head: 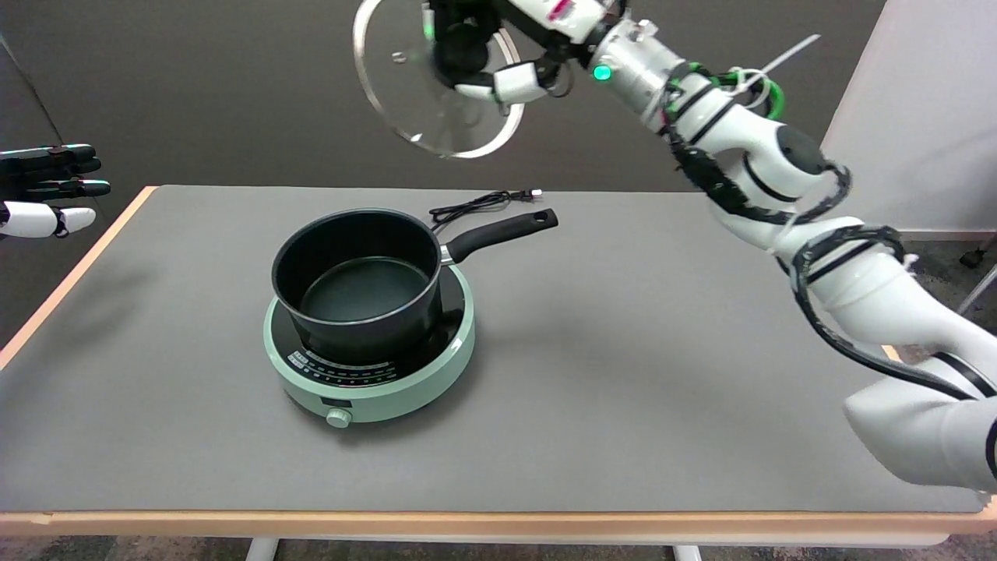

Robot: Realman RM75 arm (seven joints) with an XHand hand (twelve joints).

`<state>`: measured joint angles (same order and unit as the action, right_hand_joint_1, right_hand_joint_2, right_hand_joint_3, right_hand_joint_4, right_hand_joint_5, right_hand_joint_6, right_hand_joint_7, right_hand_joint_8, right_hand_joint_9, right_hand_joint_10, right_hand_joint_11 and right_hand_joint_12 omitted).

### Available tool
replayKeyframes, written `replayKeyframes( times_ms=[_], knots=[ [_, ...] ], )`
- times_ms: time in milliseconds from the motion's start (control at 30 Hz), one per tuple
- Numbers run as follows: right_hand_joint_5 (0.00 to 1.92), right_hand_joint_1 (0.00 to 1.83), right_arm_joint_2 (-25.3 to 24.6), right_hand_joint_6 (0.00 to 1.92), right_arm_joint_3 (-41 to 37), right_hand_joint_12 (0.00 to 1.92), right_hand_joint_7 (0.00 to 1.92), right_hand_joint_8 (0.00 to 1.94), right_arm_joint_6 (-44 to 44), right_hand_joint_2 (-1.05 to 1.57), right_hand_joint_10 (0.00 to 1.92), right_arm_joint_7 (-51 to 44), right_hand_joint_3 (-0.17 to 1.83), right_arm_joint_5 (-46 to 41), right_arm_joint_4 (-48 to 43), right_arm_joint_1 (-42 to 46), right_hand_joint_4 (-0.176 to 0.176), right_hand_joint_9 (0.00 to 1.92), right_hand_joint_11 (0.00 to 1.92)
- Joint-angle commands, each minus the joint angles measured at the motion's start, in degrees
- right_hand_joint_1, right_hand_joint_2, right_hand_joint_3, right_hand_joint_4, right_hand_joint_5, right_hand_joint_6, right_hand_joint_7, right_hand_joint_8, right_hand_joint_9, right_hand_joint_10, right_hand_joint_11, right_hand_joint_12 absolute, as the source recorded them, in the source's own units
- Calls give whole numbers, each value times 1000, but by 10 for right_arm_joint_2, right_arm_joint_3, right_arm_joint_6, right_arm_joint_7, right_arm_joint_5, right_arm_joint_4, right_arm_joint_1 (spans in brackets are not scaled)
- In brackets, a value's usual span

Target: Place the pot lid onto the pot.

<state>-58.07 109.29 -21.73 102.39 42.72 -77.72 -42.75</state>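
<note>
Gripping the glass pot lid [405, 101] by its knob, our right hand [487, 51] held it tilted in the air above the black pot [358, 280] on the green cooker [374, 386].

Readable text: none you can make out | cooker [369, 366]: you see rows of small white markings on its black panel just above the knob [338, 418], too small to read | right arm [748, 156]: a red-and-white label [562, 9] sits by the wrist, far above the cooker, blurred and illegible
</note>
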Motion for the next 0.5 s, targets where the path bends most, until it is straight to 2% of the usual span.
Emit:
replayKeyframes(
  times_ms=[33,400,500],
  knots=[
    [588,1483,-73,1340,153,1921,756,1421,-5,929,1707,-3,597,-7,44,-101,176,701,504],
    [585,1483,-62,1346,264,1921,755,1424,-24,928,1710,-4,602,-11,53,-151,176,701,505],
    [576,1484,-54,1350,308,1919,759,1426,-26,923,1709,-4,609,-40,51,-170,176,705,514]
  ],
)
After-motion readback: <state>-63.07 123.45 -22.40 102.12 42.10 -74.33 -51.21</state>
